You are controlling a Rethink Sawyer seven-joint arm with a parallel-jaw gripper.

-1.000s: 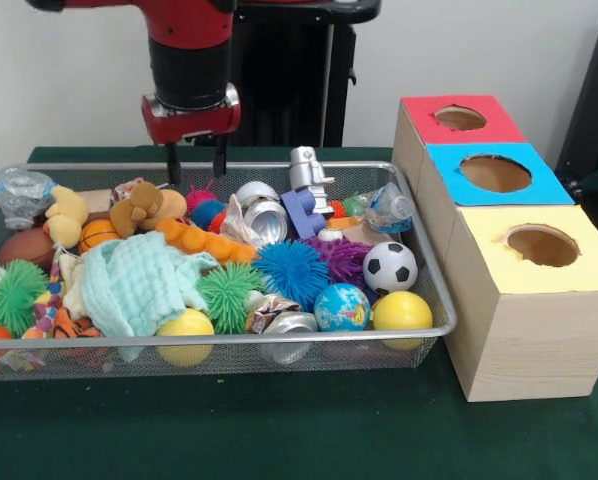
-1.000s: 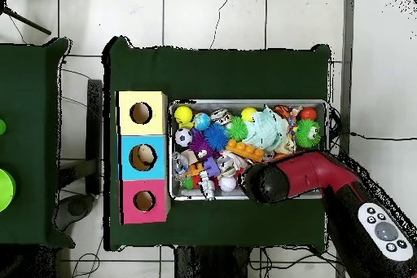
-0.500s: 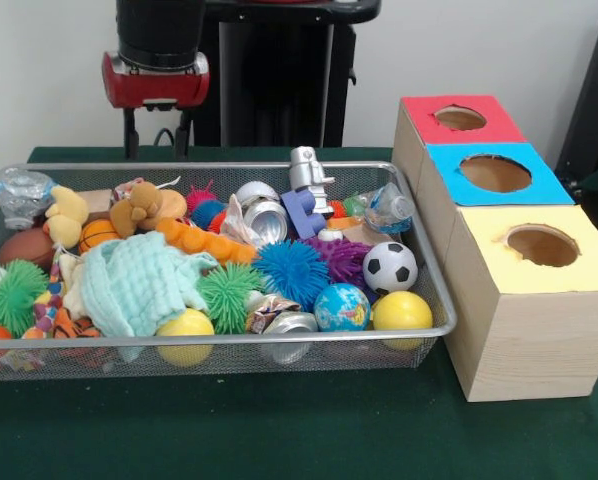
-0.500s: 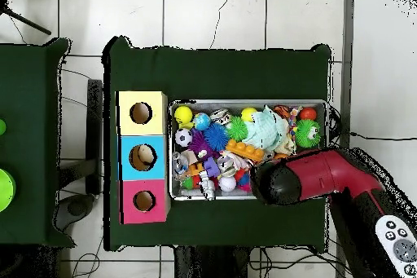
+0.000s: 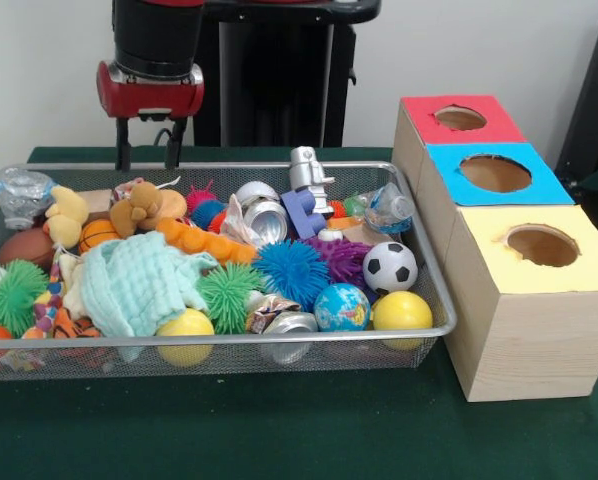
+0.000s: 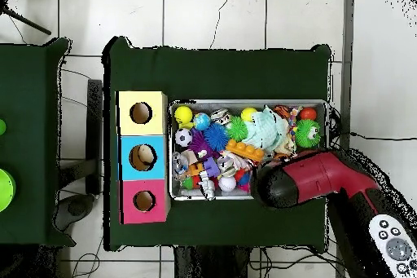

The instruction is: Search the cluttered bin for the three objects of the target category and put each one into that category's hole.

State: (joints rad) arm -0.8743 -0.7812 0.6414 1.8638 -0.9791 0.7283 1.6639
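Choosing a target comes first, since the gripper (image 5: 147, 157) hangs empty, fingers parted, above the far rim of the wire bin (image 5: 419, 262), over the brown plush toy (image 5: 145, 207). Best to descend straight onto one exposed item, clear of the mesh wall. Balls, cans and plush remain in the bin; three holed boxes (image 5: 499, 175) stand beside it.

A wire mesh bin (image 5: 431, 300) lies left of three wooden boxes, heaped with balls, spiky toys, crushed cans, plush animals and a pale green cloth (image 5: 139, 285). The boxes run far to near: red hole (image 5: 460, 118), blue hole (image 5: 495, 173), yellow hole (image 5: 543, 245).
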